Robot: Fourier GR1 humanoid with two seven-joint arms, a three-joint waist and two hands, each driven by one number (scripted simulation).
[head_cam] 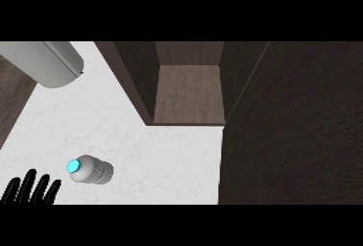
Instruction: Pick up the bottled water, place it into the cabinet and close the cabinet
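Nearest, at the lower left edge, the left hand (30, 188) is resting with fingers straight and upright, grasping nothing. The right hand is not showing anywhere. Just beside the left hand, the bottled water (89, 170) is standing untouched on the white counter (170, 158), its blue cap facing up. Farther back, the cabinet (188, 96) is standing open, its shelf bare. The pick-up step appears to be only beginning; the next move is likely calling for a hand closing round the bottle.
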